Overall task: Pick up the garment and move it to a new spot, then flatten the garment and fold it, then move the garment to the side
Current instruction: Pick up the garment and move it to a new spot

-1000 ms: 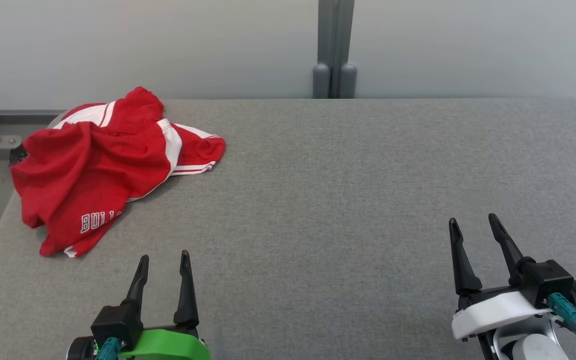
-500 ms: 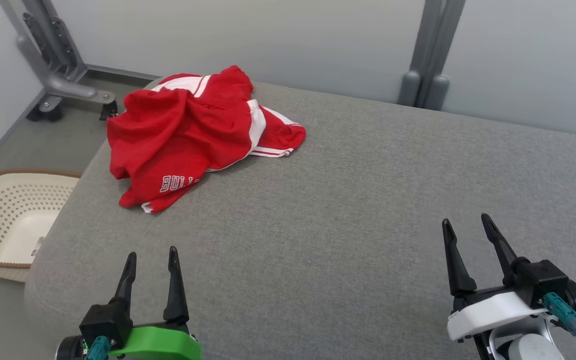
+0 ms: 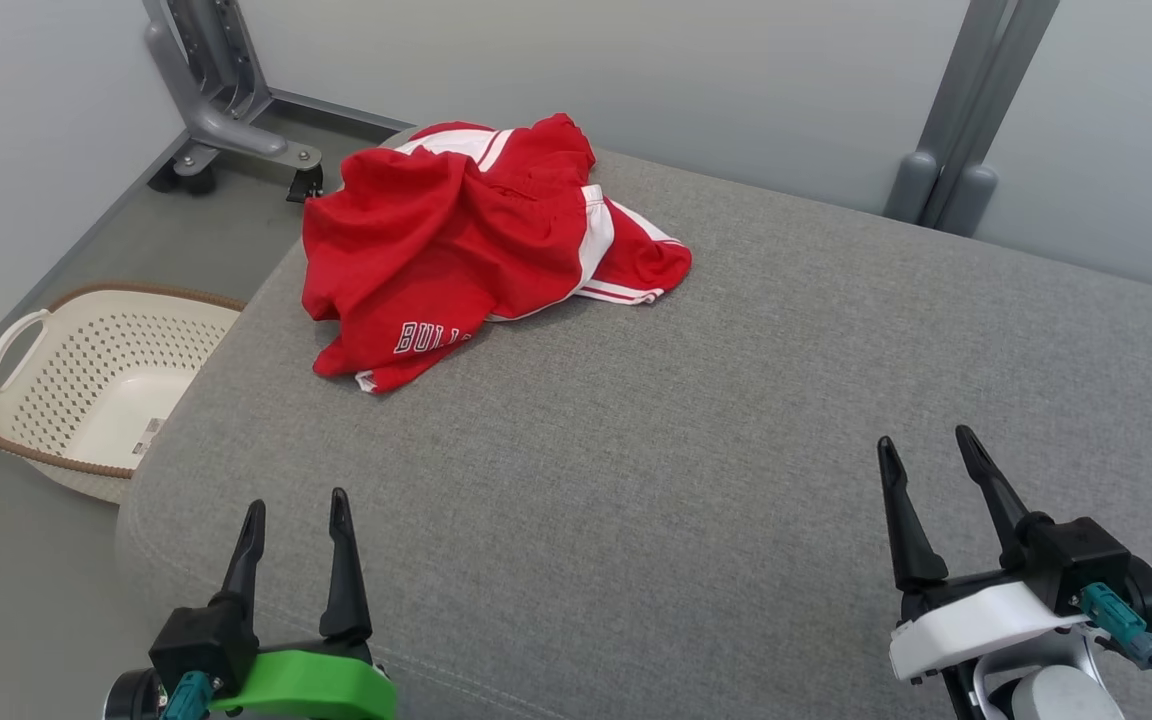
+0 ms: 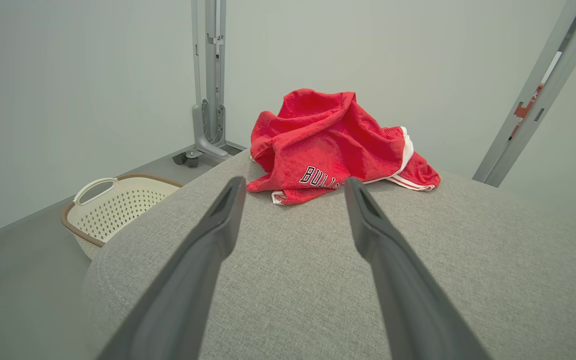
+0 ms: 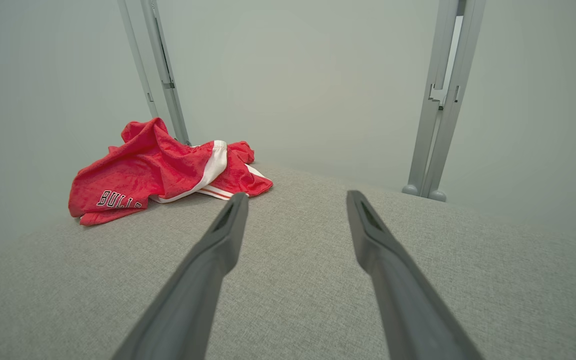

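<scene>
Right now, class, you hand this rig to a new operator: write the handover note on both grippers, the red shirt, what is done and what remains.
Left gripper: open, empty, over the near left edge of the grey surface.
Right gripper: open, empty, over its near right.
Garment: crumpled heap at the surface's far left corner, apart from both grippers; basket on the floor beside it.
Done: nothing yet, garment not picked up.
Left: pick it up, move it, flatten, fold, move it aside.
</scene>
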`<state>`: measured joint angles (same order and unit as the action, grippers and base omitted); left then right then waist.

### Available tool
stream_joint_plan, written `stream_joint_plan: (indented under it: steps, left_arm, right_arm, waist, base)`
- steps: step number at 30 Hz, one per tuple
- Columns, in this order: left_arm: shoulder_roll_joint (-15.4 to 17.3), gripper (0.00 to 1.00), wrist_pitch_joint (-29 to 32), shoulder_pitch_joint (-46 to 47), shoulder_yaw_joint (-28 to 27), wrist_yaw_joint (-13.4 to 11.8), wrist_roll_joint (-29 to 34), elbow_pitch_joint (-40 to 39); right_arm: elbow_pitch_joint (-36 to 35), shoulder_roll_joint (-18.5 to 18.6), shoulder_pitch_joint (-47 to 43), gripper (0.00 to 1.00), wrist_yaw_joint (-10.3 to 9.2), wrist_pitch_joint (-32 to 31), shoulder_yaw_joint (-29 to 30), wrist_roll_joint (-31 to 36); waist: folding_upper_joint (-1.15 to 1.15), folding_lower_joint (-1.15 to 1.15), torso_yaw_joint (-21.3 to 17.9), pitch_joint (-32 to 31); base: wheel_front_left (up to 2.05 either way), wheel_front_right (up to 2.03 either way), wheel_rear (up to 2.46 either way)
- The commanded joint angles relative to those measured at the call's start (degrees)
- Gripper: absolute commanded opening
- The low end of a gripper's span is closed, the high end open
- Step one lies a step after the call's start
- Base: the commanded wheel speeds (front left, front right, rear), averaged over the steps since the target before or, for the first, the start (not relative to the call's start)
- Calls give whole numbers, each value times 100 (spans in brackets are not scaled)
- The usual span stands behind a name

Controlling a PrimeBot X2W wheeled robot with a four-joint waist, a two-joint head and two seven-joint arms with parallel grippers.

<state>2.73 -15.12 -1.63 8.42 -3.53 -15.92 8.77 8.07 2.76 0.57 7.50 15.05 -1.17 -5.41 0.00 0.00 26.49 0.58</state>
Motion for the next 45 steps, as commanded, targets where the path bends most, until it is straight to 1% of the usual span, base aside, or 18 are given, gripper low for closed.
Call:
stream_joint_plan:
  steps: [1,5,10,11,12,16,18,21,27,30,32,36,40,41,42,43,44,45]
  left_arm:
    - [28,100,-6,40,-29,-32,-2,-35]
    - [29,100,-6,113,-114,-46,-65,-84]
    - [96,100,-5,644,-448,126,150,-195]
    - [168,100,-6,938,-567,205,249,-252]
    - [341,100,-6,1392,-696,310,394,-273]
    - [841,100,-5,2345,-854,500,647,-65]
    - [1131,100,-4,2953,-854,578,812,186]
    - [1411,100,215,3727,-770,740,853,661]
    - [1652,100,936,4851,-620,979,567,1957]
    - [1701,100,1296,5100,-452,1056,371,2540]
    - [1839,100,1649,5276,-124,1096,229,2964]
    - [1989,100,1809,5327,312,1095,-137,3245]
    - [2091,100,1841,5392,515,1095,-428,3520]
    - [2127,64,1813,5414,558,1095,-462,3560]
    - [2171,31,1782,5431,597,1095,-510,3606]
    - [2218,7,1728,5449,619,1095,-521,3653]
    - [2258,0,1692,5461,661,1095,-538,3705]
    - [2276,0,1666,5467,711,1096,-546,3734]
  right_arm:
    - [-13,22,35,100,-2,20,15,36]
    - [-72,22,118,100,-2,20,35,129]
    - [-193,24,297,100,-2,20,60,291]
    - [-233,23,386,100,-2,20,84,363]
    - [-287,23,493,100,-2,20,94,458]
    - [-401,23,702,100,-3,20,117,648]
    - [-453,24,794,100,-3,20,180,770]
    - [-511,21,931,100,-3,20,225,907]
    - [-659,21,1092,100,-3,20,286,1146]
    - [-746,20,1132,100,-3,20,301,1194]
    - [-853,19,1180,100,-3,20,334,1252]
    - [-922,20,1168,100,-3,20,377,1262]
    - [-925,20,1169,100,-3,20,342,1221]
    - [-914,20,1178,100,-3,20,331,1206]
    - [-903,20,1186,100,-3,20,314,1191]
    - [-896,20,1192,100,-3,20,306,1162]
    - [-877,19,1191,100,-3,20,295,1137]
    - [-862,20,1194,100,-3,20,292,1123]
  waist:
    - [0,0,-21,35]
    - [0,0,-128,211]
    - [0,0,-350,577]
    - [0,0,-452,728]
    - [0,0,-596,956]
    - [0,0,-889,1412]
    - [0,0,-1048,1648]
    - [0,0,-1238,1982]
    - [0,0,-1505,2464]
    - [0,0,-1604,2662]
    - [0,0,-1667,2839]
    - [0,0,-1704,2964]
    - [0,0,-1737,2995]
    - [0,0,-1745,2991]
    - [0,0,-1756,2981]
    - [0,0,-1765,2966]
    - [0,0,-1777,2936]
    - [0,0,-1787,2905]
  base:
    - [0,0,0]
    - [0,0,0]
    - [0,0,0]
    - [0,0,0]
    - [0,0,0]
    - [0,0,0]
    - [0,0,0]
    - [0,0,0]
    - [0,0,0]
    - [0,0,0]
    - [0,0,0]
    - [0,0,0]
    - [0,0,0]
    - [0,0,0]
    - [0,0,0]
    - [0,0,0]
    - [0,0,0]
    - [0,0,0]
